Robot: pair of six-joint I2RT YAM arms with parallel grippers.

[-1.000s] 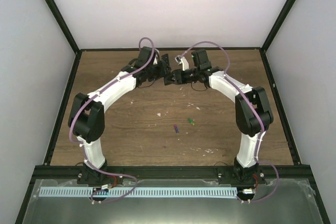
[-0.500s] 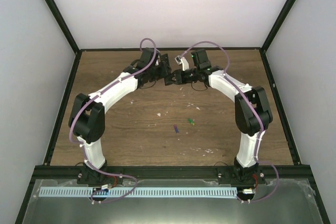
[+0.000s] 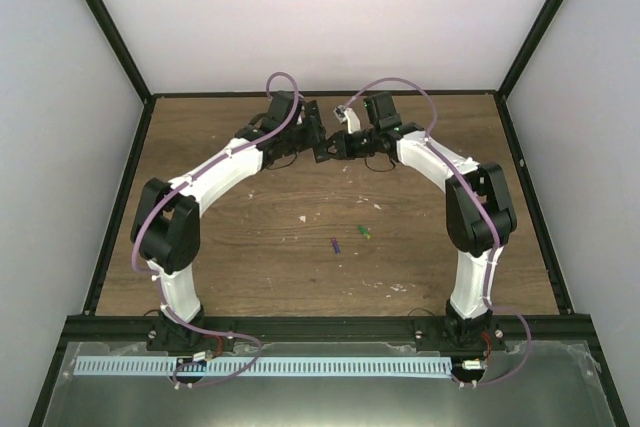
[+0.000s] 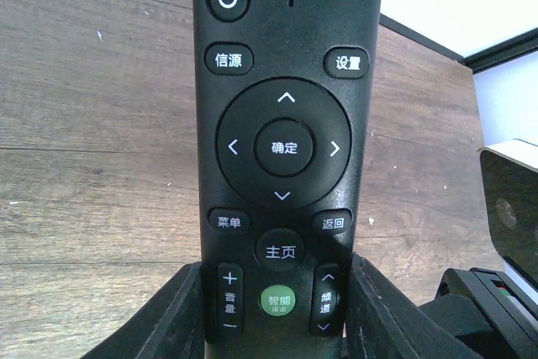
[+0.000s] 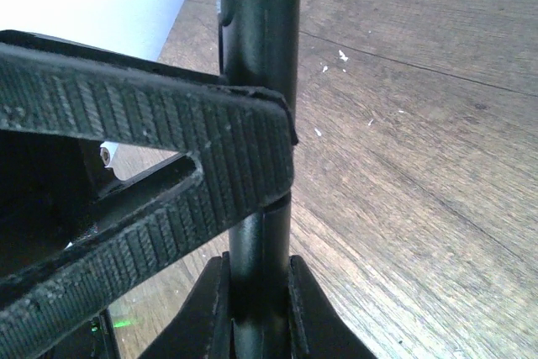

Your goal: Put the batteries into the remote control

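Top view: the two white arms reach to the far middle of the brown wooden bench, where the left hand and the right hand meet tip to tip. Well nearer, on the open boards right of centre, lie the two batteries: a tiny green cylinder battery and, just left of it and nearer, a tiny purple-blue cylinder battery. They are close but apart. A white speck lies to their left.

Left wrist view: the left hand is clamped on the slim black plastic remote control, with one finger on each long side of its near end. The button face is turned to the camera, and the power button is at the far end. The remote control is held above the boards.

Right wrist view: the remote control is seen edge-on as a dark upright bar. The left hand's ribbed fingers come in from the left, their tips pressed together across that edge. They pinch the remote control. The right hand's fingers grip the bar below.
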